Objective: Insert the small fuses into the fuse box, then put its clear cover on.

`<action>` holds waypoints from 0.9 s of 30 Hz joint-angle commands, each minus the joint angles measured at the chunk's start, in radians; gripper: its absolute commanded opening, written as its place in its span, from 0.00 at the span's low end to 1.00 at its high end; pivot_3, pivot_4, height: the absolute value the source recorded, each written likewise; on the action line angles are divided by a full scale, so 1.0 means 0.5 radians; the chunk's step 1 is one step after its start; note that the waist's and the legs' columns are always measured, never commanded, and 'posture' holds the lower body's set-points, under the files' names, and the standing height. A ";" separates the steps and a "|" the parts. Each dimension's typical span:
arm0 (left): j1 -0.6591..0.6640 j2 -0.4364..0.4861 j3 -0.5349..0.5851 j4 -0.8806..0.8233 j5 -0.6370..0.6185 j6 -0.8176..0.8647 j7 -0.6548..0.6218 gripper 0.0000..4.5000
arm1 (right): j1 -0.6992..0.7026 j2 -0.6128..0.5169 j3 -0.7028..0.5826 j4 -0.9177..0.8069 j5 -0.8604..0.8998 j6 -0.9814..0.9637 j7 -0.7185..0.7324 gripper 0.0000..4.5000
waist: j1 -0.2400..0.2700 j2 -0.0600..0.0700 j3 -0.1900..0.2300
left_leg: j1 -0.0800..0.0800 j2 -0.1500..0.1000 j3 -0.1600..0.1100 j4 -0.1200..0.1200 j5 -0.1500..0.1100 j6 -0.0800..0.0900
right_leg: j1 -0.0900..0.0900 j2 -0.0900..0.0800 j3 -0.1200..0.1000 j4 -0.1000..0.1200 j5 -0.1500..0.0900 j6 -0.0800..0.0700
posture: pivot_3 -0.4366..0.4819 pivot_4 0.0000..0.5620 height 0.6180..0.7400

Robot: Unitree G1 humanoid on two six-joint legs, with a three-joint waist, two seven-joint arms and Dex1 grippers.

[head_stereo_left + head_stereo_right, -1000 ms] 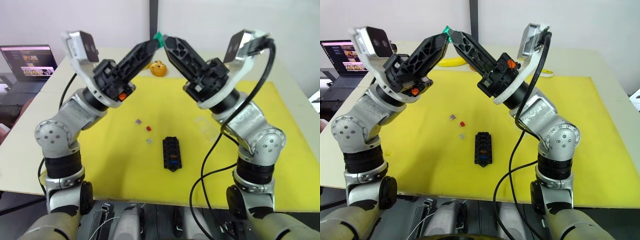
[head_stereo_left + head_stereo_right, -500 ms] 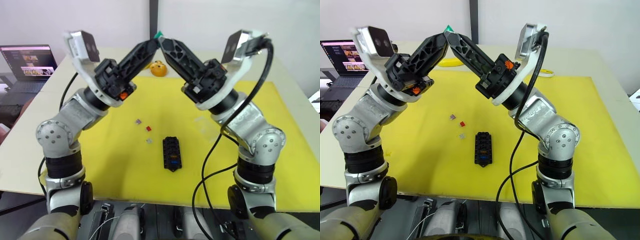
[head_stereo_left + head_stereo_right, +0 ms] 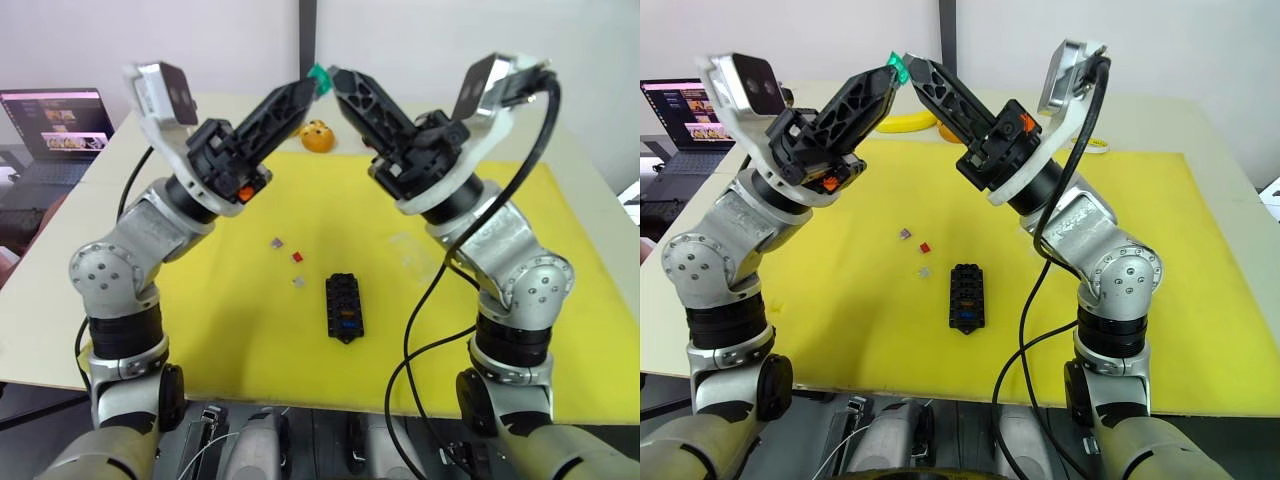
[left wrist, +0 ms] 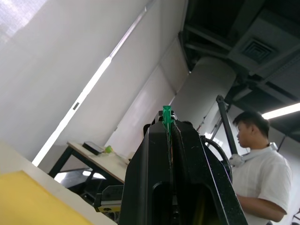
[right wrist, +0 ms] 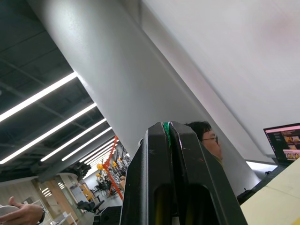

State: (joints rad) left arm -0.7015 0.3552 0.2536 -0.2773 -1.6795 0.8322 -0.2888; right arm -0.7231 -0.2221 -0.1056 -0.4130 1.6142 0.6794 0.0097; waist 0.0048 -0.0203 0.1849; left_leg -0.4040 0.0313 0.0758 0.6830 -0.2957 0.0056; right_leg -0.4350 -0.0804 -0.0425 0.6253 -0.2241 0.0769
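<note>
A big cream table [image 3: 60, 280] carries a flat yellow mat [image 3: 250, 340]. On the mat sit a small black plastic fuse box [image 3: 343, 306] – low in the middle – and three tiny fuses [image 3: 291, 257] just to its upper left. A round orange toy [image 3: 316, 136] sits at the mat's top edge, and an open laptop [image 3: 55, 130] rests at the far left.

No legible text, labels or numbers anywhere.

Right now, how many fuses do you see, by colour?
green fuse: 1, held aloft
red fuse: 1, loose
grey fuses: 2, loose
orange fuse: 1, in the fuse box
blue fuse: 1, in the box
Total: 6
</note>
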 commanded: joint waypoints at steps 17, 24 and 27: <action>-0.028 0.002 -0.014 -0.037 0.004 -0.075 -0.030 0.00 | -0.037 -0.038 0.019 -0.092 0.056 -0.011 0.003 0.52 | 0.001 0.000 0.000 | -0.005 0.000 0.000 0.000 0.000 0.000 | -0.005 0.000 0.000 0.000 0.000 0.000 | 0.48 0.27 0.98; -0.031 -0.014 -0.030 -0.037 0.029 -0.076 -0.034 0.00 | -0.034 -0.034 0.020 -0.094 0.049 -0.020 0.004 0.47 | 0.001 0.000 0.000 | -0.005 0.000 0.000 0.000 0.000 0.000 | -0.006 0.000 0.000 0.000 0.000 0.000 | 0.48 0.27 0.98; -0.026 -0.016 -0.033 -0.040 0.031 -0.074 -0.034 0.00 | -0.033 -0.035 0.022 -0.095 0.047 -0.024 0.007 0.23 | 0.001 0.000 0.000 | -0.005 0.000 0.000 0.000 0.000 0.000 | -0.006 0.000 0.000 0.000 0.000 0.000 | 0.48 0.27 0.98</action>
State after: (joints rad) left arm -0.7027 0.3487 0.2425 -0.2774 -1.6614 0.8098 -0.2992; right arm -0.7226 -0.2368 -0.0879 -0.4175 1.6294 0.6796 0.0069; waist 0.0053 -0.0203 0.1849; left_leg -0.4068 0.0312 0.0760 0.6831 -0.2956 0.0056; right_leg -0.4380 -0.0803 -0.0425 0.6255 -0.2239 0.0771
